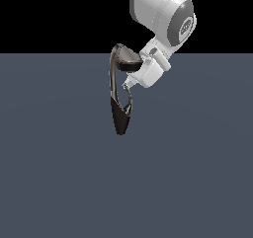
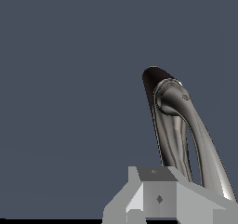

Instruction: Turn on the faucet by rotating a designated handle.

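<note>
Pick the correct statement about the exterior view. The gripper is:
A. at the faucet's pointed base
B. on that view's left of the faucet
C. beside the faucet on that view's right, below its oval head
C: the gripper sits right of the faucet, just under its head.

White robot arm (image 1: 163, 12): cut off by the exterior view's top edge. White end effector (image 1: 129, 85): fingertips too small to show their spacing; touching or apart from the thin curved silver handle (image 1: 129, 101), cannot tell. In the wrist view, only a grey end-effector part shows, cut by the lower edge. Slim dark-grey metallic faucet (image 2: 174, 125): lower part hidden behind it, handle cut at the right edge.
</note>
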Tool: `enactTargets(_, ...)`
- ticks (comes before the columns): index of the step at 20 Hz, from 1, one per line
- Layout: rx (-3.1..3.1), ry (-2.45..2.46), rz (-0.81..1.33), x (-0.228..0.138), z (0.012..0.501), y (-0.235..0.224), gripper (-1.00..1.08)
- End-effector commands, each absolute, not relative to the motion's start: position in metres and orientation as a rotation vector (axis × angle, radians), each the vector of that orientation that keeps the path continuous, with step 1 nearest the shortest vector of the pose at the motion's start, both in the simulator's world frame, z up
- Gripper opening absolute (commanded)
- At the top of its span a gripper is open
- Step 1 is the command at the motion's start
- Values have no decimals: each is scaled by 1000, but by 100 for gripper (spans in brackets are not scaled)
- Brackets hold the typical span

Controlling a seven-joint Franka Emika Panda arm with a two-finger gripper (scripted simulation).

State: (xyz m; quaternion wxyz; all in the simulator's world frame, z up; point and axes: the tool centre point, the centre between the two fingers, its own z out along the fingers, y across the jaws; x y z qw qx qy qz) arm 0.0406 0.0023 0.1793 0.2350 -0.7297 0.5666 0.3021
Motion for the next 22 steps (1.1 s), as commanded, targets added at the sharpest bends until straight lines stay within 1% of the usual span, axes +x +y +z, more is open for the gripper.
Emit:
enactTargets(1, -2002, 1555, 828, 34, 181, 2, -100)
enactTargets(13, -2002, 1555, 828, -1, 189, 2, -100)
enactTargets(15, -1997, 1564, 812, 6, 186, -2, -100)
enactTargets(22, -1999, 1559, 820, -20, 179, -15, -100)
